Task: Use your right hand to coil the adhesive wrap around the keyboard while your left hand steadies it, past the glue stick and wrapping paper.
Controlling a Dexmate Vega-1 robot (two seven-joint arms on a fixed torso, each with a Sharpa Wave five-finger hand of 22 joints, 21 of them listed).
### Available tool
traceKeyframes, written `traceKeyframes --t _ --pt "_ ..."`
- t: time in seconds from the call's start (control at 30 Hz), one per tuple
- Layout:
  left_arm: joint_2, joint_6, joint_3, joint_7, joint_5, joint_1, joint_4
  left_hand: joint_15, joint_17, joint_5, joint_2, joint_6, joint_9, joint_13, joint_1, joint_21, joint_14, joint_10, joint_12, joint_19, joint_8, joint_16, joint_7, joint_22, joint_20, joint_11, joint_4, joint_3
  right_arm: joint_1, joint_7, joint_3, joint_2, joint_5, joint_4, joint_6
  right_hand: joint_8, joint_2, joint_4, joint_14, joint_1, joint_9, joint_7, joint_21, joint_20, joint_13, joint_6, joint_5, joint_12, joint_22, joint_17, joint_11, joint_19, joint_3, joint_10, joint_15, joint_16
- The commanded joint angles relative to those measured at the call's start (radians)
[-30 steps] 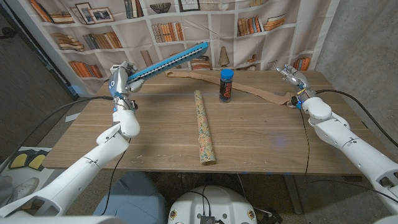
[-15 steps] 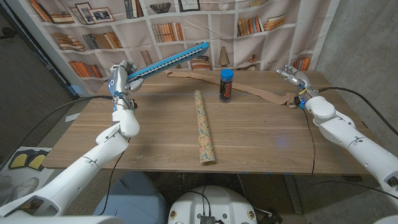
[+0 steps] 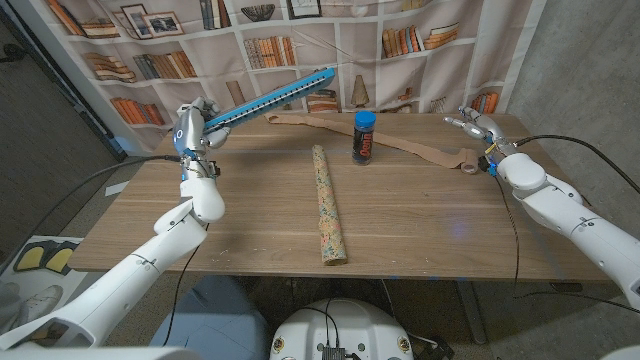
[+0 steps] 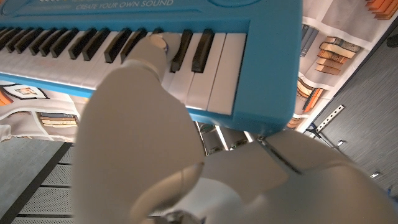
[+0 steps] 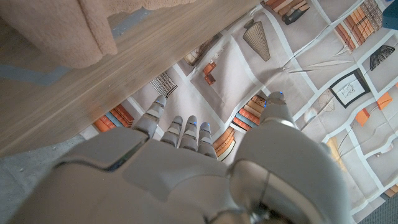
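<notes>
One roll of wrapping paper (image 3: 329, 207) lies nearest, the glue stick (image 3: 364, 137) upright beyond. Farther back, the tan wrap (image 3: 415, 148) trails across the table (image 3: 260, 225). The left hand (image 3: 193, 128) grips the raised keyboard (image 3: 272, 97); the right hand (image 3: 477, 127) hovers with fingers spread, holding nothing.

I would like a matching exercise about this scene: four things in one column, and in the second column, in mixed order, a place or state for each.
Column one:
1. keyboard
2. glue stick
3. wrapping paper
4. adhesive wrap

Column two:
A. lies as a closed roll on the middle of the table, pointing toward the near edge
B. stands upright, with a blue cap
C. held up off the table at a slant by the left hand
D. stretched as a tan strip across the far part of the table

Right pairs: 1-C, 2-B, 3-A, 4-D
</notes>
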Motion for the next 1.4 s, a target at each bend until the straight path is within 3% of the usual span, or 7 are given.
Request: traceKeyframes --t 0.03,0.83,0.93,1.4 --pt "-0.003 0.004 -0.006 0.013 0.005 0.012 -0.008 -0.113 0.503 0.234 0.039 -0.002 0.001 0.299 0.001 0.483 0.310 0.020 0.251 0.207 0.006 0.315 -0.005 0.485 -0.200 -0.008 0.028 0.026 0.021 0.045 -0.032 -0.058 -0.068 -0.004 -0.025 -0.003 -0.002 -0.002 -0.016 0.014 0.003 -0.001 0.000 -0.005 0.002 -0.012 -0.002 -0.004 0.003 0.004 0.000 -0.006 0.005 -0.006 -0.039 -0.002" --pt "-0.018 -0.018 -0.013 0.010 -0.017 0.007 0.001 -0.115 0.499 0.233 0.042 0.001 -0.009 0.314 -0.004 0.484 0.305 0.020 0.259 0.209 0.014 0.317 -0.011 0.476 -0.204 -0.015 0.028 0.022 0.009 0.053 -0.065 -0.172 -0.228 -0.095 -0.119 0.000 -0.019 -0.008 -0.018 0.050 0.004 -0.001 0.005 0.003 0.002 -0.017 0.001 0.000 0.001 0.001 -0.003 -0.001 0.012 -0.005 -0.044 0.002" --pt "-0.018 -0.018 -0.014 0.012 -0.017 0.010 -0.001 -0.113 0.502 0.233 0.043 -0.001 -0.008 0.307 -0.004 0.484 0.306 0.019 0.254 0.208 0.017 0.320 -0.011 0.475 -0.202 -0.015 0.028 0.022 0.010 0.049 -0.073 -0.188 -0.265 -0.116 -0.146 -0.021 -0.029 -0.004 -0.017 0.057 0.004 0.026 0.005 0.004 0.002 -0.085 0.002 -0.002 0.000 -0.001 0.022 -0.001 0.011 -0.010 -0.034 0.003" --pt "-0.016 -0.011 -0.014 0.017 -0.006 0.021 -0.011 -0.114 0.499 0.233 0.044 -0.003 -0.010 0.311 -0.005 0.483 0.305 0.018 0.255 0.208 0.021 0.320 -0.013 0.467 -0.202 -0.019 0.027 0.022 0.044 0.119 -0.128 -0.243 -0.423 -0.178 -0.245 0.001 -0.038 0.009 -0.009 0.046 0.006 0.060 0.006 0.006 0.003 -0.052 0.003 0.007 0.000 0.000 0.046 0.005 0.004 0.014 -0.010 0.007"
